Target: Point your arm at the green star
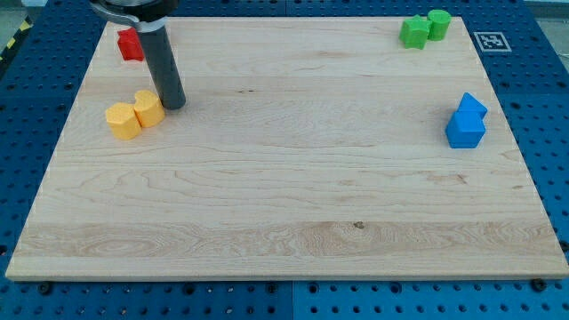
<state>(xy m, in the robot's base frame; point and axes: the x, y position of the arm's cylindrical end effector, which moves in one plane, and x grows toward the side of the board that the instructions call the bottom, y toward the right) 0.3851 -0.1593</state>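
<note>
The green star [412,33] sits at the view's top right on the wooden board [293,204], touching a green cylinder [438,24] on its right. My tip [174,105] rests on the board at the view's upper left, far to the left of the green star. It stands just right of a yellow block [148,108], close to it or touching it.
Another yellow block [123,121] touches the yellow block's left side. A red block [131,44] sits at the top left corner, partly behind the rod. Two blue blocks [467,122] stand together at the right edge. A marker tag [491,40] lies off the board's top right.
</note>
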